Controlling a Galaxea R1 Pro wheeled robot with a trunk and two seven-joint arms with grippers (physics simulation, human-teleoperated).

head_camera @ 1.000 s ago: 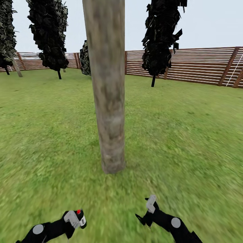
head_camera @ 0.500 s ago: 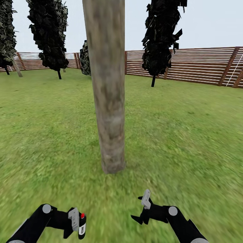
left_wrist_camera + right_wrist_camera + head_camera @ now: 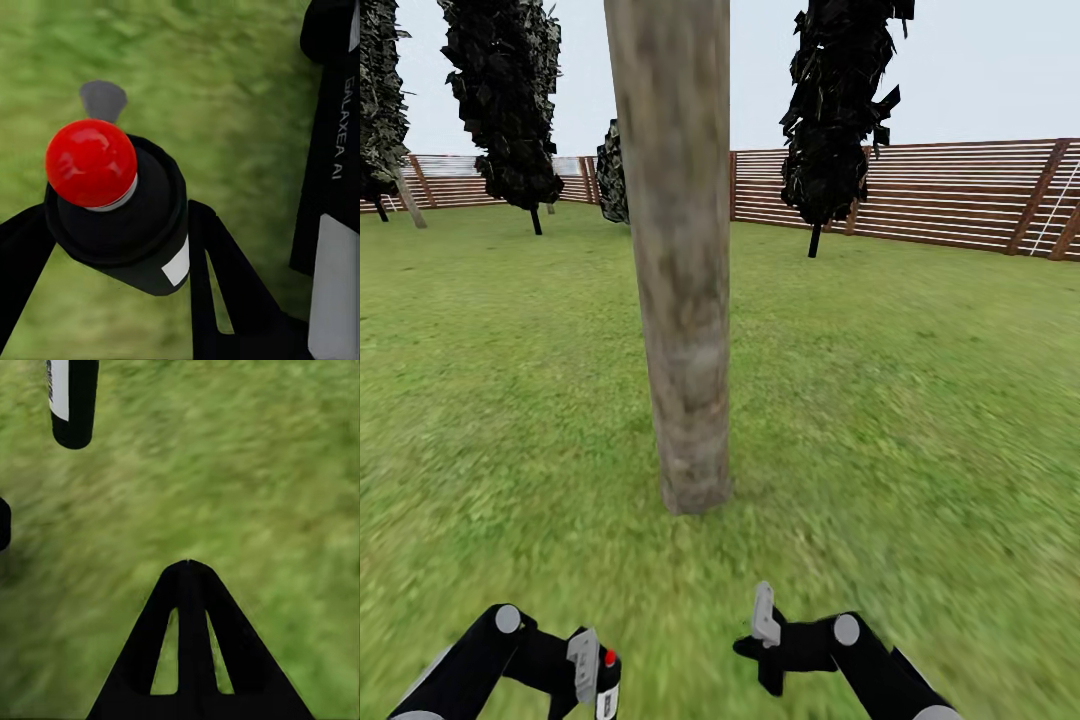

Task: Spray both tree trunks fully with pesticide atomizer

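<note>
A thick tree trunk (image 3: 682,300) of mottled grey-brown and beige bark rises from the lawn straight ahead, its top cut off by the frame. The pesticide atomizer (image 3: 607,682), a black canister with a red cap (image 3: 91,162), sits in my left gripper (image 3: 596,680), whose fingers are shut on its body (image 3: 120,232). This is low at the left, short of the trunk's base. My right gripper (image 3: 766,648) hovers shut over grass, low and right of centre, with nothing between its fingers (image 3: 187,645). The atomizer's lower end (image 3: 71,397) shows in the right wrist view.
Green lawn (image 3: 920,400) spreads all round the trunk. Dark-leaved trees (image 3: 835,110) (image 3: 505,100) stand further back. A brown slatted fence (image 3: 960,195) closes the far side. A thinner pale trunk (image 3: 408,200) leans at the far left.
My left gripper has drawn down and slightly right with the atomizer, its elbow swinging out. The right gripper has slid left and lower. The trunk and view are unchanged.
</note>
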